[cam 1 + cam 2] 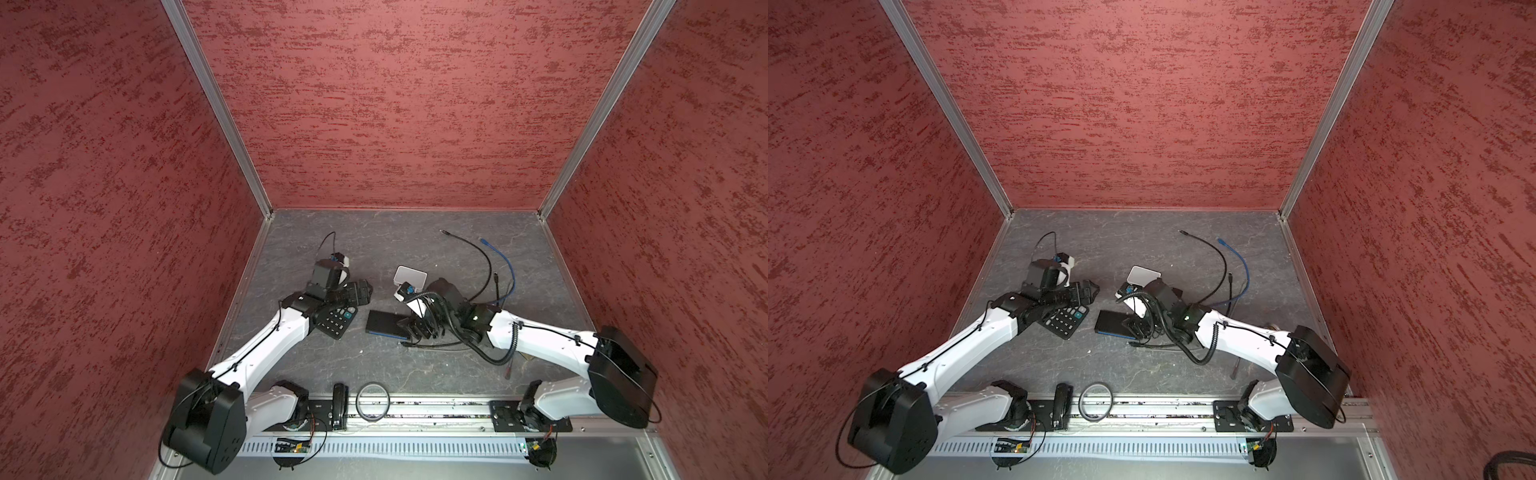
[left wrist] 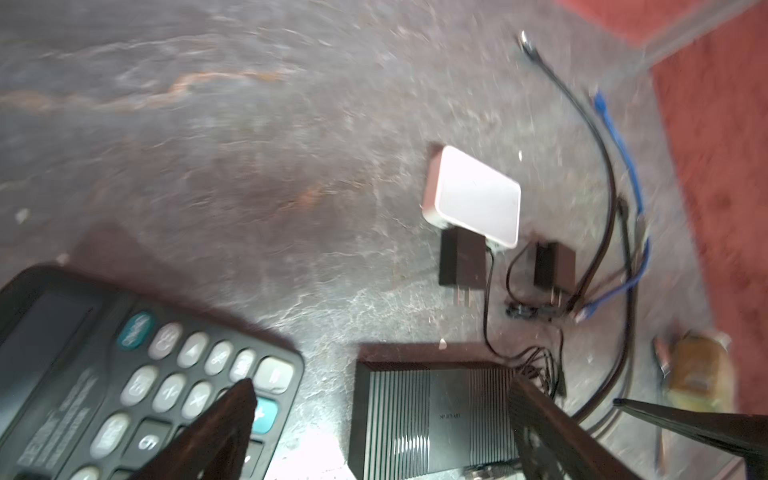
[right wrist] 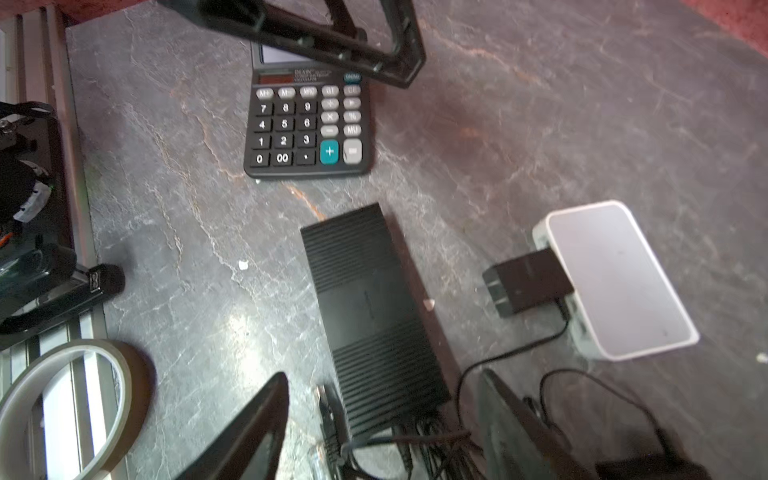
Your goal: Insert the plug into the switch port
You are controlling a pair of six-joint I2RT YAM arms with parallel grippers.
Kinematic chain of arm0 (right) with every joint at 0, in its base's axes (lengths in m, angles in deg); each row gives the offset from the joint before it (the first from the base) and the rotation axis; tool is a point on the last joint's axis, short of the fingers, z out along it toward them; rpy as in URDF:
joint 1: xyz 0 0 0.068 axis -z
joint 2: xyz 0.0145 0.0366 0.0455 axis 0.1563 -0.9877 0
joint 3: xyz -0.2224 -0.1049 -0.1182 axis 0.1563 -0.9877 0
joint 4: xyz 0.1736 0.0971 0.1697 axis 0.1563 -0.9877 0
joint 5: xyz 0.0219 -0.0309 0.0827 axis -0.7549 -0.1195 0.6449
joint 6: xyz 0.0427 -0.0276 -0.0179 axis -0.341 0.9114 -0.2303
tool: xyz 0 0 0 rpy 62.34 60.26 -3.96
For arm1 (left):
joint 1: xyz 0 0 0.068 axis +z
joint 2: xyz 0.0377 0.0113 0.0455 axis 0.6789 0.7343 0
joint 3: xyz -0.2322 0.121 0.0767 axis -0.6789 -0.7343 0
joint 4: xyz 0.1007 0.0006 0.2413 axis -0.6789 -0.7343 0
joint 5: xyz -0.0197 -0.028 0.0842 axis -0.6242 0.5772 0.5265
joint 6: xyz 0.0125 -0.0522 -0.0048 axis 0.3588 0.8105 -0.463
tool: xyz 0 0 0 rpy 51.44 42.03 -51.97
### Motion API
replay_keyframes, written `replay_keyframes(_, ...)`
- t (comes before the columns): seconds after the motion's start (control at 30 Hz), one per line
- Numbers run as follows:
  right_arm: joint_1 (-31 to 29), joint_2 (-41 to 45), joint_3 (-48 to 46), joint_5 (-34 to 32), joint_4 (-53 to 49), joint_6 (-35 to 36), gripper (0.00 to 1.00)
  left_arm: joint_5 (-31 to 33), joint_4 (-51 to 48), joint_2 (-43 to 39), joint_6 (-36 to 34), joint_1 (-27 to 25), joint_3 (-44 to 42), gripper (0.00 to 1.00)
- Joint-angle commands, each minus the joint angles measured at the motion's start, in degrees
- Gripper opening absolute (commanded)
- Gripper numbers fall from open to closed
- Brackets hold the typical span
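**Tabletop scene, both arms low over the grey table (image 1: pixel 316 365).**

- **Switch:** The black network switch (image 1: pixel 384 322) lies flat at mid-table, between the calculator (image 1: pixel 338 322) and the right arm.
- **Right gripper (image 3: pixel 384 374):** The jaws stand apart and straddle the switch's cable end with a gap on each side. They grip nothing.
- **Plug:** A black cable bundle (image 3: pixel 419 444) gathers at that end of the switch. Which lead carries the plug cannot be told.
- **Left gripper (image 1: pixel 363 291):** The jaws are wide and empty, hovering over the calculator's far end.
- **Other items:** A white box (image 1: pixel 410 276) sits just beyond the switch, with a black power adapter (image 3: pixel 528 280) leaning against it. A blue Ethernet cable (image 2: pixel 618 141) and a black cable (image 2: pixel 594 124) trail toward the back wall, their free ends on the table. A tape ring (image 3: pixel 135 374) rests on the front rail.
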Motion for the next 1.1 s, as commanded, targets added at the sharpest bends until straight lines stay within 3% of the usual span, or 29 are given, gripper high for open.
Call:
replay_keyframes(0.0, -0.8, 2.4, -2.7, -1.8, -0.5, -5.8, 0.68, 4.9, -6.5, 4.4, -10.0, -5.2, 5.0, 0.94)
replay_keyframes(0.4, 0.2, 7.9, -9.7, -0.5, 3.2, -13.7, 0.68, 6.0, -18.1, 14.8, -23.0, -15.1, 13.6, 0.97)
replay_keyframes(0.6, -1.1, 5.7, -10.3, 0.6, 2.7, -9.9, 0.6, 8.9, -22.2, 18.3, -28.2, -16.8, 17.3, 0.97)
replay_keyframes(0.77, -3.8, 5.1, -12.9, -0.6, 9.1, -6.3, 0.55, 8.6, -20.5, 18.2, -33.1, -17.7, 15.8, 0.97)
replay_keyframes(1.07, -6.8, 0.9, -12.3, -1.4, 13.1, -2.2, 0.54, 7.5, -16.8, 19.0, -38.6, -20.1, 12.0, 0.95)
